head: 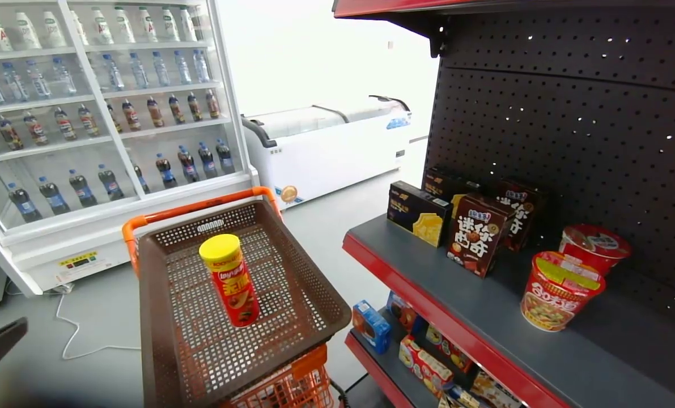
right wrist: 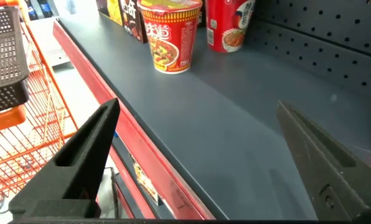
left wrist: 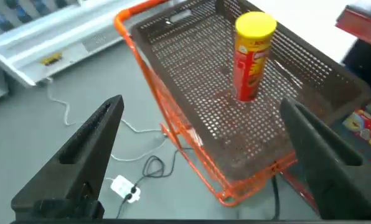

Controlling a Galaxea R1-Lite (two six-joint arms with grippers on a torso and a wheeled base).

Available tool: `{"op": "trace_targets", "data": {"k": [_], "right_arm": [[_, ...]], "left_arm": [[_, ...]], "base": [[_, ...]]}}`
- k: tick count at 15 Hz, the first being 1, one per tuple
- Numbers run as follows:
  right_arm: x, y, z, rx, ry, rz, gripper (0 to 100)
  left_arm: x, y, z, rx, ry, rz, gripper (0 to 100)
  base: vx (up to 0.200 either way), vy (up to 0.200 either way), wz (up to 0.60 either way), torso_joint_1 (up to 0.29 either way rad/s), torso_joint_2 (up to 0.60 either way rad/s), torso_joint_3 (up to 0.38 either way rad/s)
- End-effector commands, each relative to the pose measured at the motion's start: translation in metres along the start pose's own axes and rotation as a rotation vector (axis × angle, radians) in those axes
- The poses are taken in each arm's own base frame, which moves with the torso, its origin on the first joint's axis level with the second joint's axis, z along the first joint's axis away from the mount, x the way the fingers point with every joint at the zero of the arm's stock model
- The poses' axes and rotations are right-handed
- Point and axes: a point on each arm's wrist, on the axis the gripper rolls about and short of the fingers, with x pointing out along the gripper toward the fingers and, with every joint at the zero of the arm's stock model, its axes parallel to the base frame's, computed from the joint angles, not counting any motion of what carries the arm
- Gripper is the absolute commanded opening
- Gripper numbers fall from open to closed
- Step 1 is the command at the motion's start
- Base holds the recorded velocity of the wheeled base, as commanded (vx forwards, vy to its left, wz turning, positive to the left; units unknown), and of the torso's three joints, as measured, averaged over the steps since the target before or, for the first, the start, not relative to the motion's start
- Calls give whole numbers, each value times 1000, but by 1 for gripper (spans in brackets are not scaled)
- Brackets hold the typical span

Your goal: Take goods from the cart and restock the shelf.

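"Black fingers on the left end effector, are they standing apart?"

"Yes, they are gaping wide and holding nothing, and it is hanging beside the orange cart. The right end effector is also spreading wide and gripping nothing, hovering over the shelf."

"Where is the chips can sitting?"

"It is standing upright, yellow lid up, in the middle of the brown mesh basket riding on top of the cart, touching neither wall."

"And what is the shelf carrying?"

"Two red noodle cups are standing on the grey board, one behind the other. Farther along, dark snack boxes are standing in a cluster against the pegboard."

"Beyond the cart?"

"A glass-fronted cooler is showing rows of bottles, and a white chest freezer is standing beside it."
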Motion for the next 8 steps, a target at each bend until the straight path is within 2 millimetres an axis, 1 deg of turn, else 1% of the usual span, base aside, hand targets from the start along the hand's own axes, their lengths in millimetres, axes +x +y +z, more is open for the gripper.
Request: {"op": "trace_targets", "data": {"k": [1, 3, 5, 6, 7, 8], "right_arm": [[0, 0, 0, 0, 1, 1, 100], [0, 0, 0, 0, 1, 1, 100], [0, 0, 0, 0, 1, -1, 100], [0, 0, 0, 0, 1, 1, 100], [0, 0, 0, 0, 1, -1, 100], [0, 0, 0, 0, 1, -1, 100]], "left_arm": [[70, 31, -6, 21, 162, -80, 100], [100, 37, -20, 42, 185, -128, 100], [123, 37, -29, 37, 183, -216, 100], [129, 34, -32, 43, 173, -255, 100], [144, 27, -37, 49, 160, -301, 100], [154, 24, -40, 50, 152, -322, 100]], "base": [[0, 0, 0, 0, 0, 0], [0, 0, 0, 0, 0, 0], [0, 0, 0, 0, 0, 0], [0, 0, 0, 0, 0, 0], [0, 0, 0, 0, 0, 0], [0, 0, 0, 0, 0, 0]]}}
